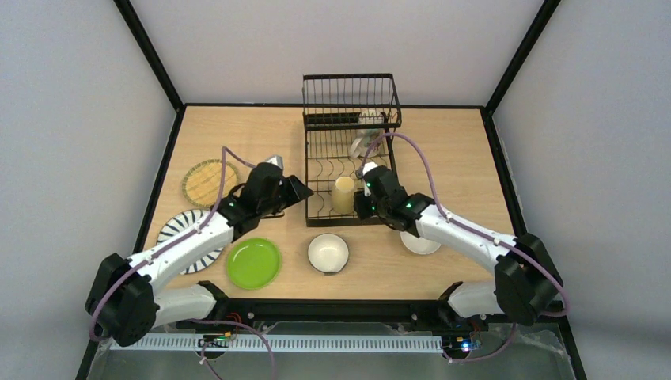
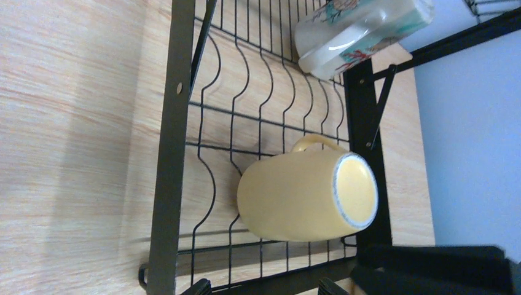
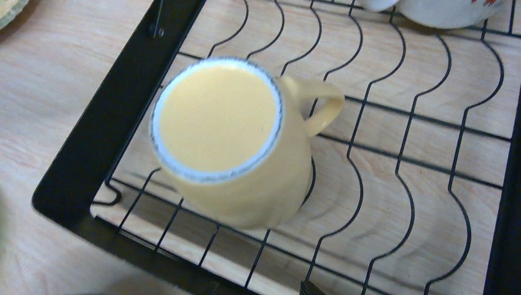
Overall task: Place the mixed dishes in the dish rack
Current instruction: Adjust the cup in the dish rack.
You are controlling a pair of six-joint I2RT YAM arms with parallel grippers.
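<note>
The black dish rack [image 1: 340, 120] stands at the back middle of the table. A pale yellow mug [image 1: 343, 195] stands upside down at its near end, seen also in the left wrist view [image 2: 301, 196] and the right wrist view [image 3: 227, 141]. My left gripper [image 1: 297, 190] is open just left of the rack, its fingertips [image 2: 196, 287] clear of the mug. My right gripper [image 1: 362, 204] is open just right of the mug, with nothing between its fingertips [image 3: 310, 287]. On the table lie a green plate [image 1: 253, 263], a tan woven plate [image 1: 209, 182], a striped plate [image 1: 186, 237] and two bowls [image 1: 328, 253] [image 1: 419, 243].
A floral mug [image 1: 365, 142] stands upside down further back in the rack, also in the left wrist view [image 2: 356, 31]. My right arm crosses over the right-hand bowl. My left arm lies over the striped plate. Black posts and grey walls bound the table.
</note>
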